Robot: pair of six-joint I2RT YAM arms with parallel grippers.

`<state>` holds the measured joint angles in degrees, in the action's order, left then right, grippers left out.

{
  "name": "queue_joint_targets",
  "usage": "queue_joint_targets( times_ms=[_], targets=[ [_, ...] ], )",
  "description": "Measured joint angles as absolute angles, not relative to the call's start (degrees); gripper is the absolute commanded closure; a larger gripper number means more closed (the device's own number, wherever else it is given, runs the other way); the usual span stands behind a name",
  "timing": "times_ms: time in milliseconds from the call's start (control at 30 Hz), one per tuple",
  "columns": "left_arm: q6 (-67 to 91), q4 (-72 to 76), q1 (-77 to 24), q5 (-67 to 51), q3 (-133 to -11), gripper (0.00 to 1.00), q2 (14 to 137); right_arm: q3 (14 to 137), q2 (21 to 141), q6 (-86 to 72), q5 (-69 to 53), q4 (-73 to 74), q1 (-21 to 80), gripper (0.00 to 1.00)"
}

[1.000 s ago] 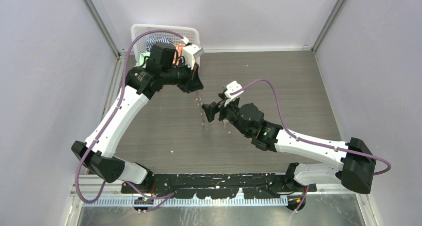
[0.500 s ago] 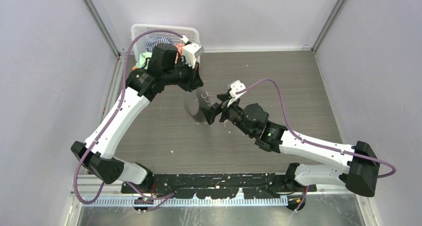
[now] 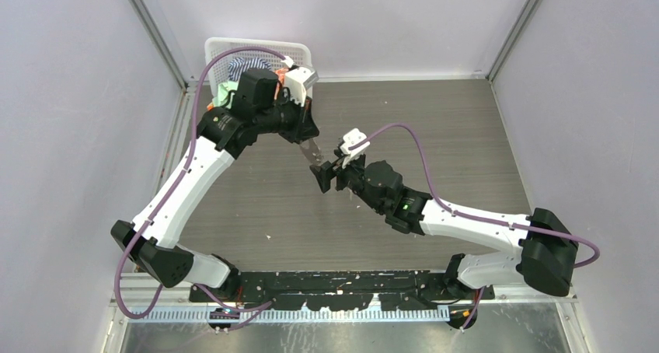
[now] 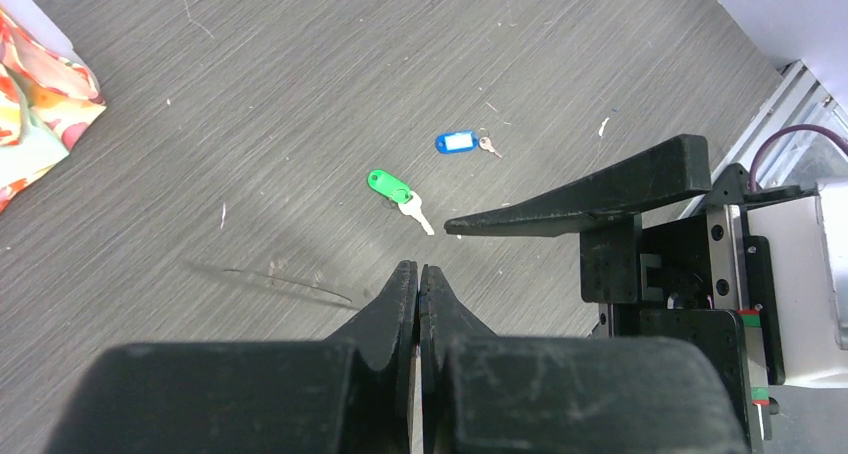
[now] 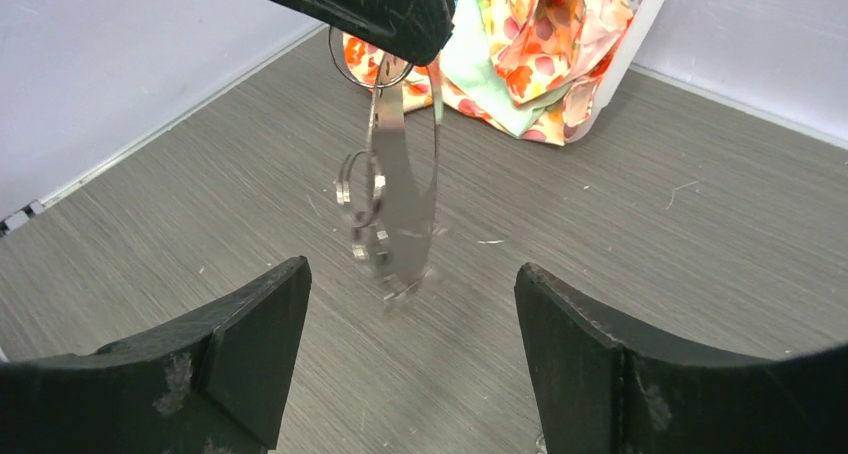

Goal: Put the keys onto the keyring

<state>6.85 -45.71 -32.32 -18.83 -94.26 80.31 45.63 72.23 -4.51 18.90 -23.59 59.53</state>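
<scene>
The left jaws clamp the keyring (image 5: 398, 189), dangling ahead of the wide-apart right jaws; keys (image 4: 390, 186) lie on open counter (image 4: 200, 124) below.

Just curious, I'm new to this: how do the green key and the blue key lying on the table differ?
The green key has a plain green head; the blue key shows a white label panel. The green one's metal blade looks longer than the blue one's. Both lie flat on the table, apart, ungripped.
</scene>
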Motion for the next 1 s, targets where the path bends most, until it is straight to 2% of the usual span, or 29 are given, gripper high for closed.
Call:
queue_joint_targets(
  times_ms=[267,367,433,500,567,667,733,867,900,1000],
  targets=[
    [7.07,-46.04,-32.47,-19.88,-94.26,1.00,80.31,45.71,70.54,-1.80,18.50,-23.73,58.78,0.18],
    [7.31,-46.04,-32.67,-20.01,-94.26,1.00,80.31,46.72,70.46,-2.11,17.41,-23.51,58.63,0.23],
    [7.55,-46.04,-32.80,-19.97,-94.26,1.00,80.31,47.79,70.72,-2.76,16.75,-23.40,58.50,0.29],
    [7.79,-46.04,-32.88,-19.94,-94.26,1.00,80.31,48.95,71.33,-3.18,16.56,-23.38,58.48,0.40],
    [8.40,-46.04,-32.93,-19.94,-94.26,1.00,80.31,49.93,72.29,-3.29,16.62,-23.33,58.48,0.55],
    [8.75,-46.09,-32.93,-19.92,-94.26,1.00,80.20,50.94,73.80,-2.81,17.04,-21.98,58.48,0.68],
    [8.86,-46.11,-32.93,-19.90,-94.26,1.00,79.90,51.33,74.67,-2.33,17.43,-20.86,58.48,0.73],
    [9.30,-46.09,-32.95,-19.57,-94.26,1.00,79.40,51.59,75.05,-1.61,18.04,-20.01,58.48,0.96],
    [9.61,-45.84,-32.95,-19.53,-94.26,1.00,79.40,51.70,75.05,-0.89,18.48,-19.97,58.63,0.99],
    [10.26,-46.11,-32.95,-19.55,-94.26,0.98,79.33,51.77,74.81,-1.13,18.94,-20.03,58.87,0.99]
  ],
)
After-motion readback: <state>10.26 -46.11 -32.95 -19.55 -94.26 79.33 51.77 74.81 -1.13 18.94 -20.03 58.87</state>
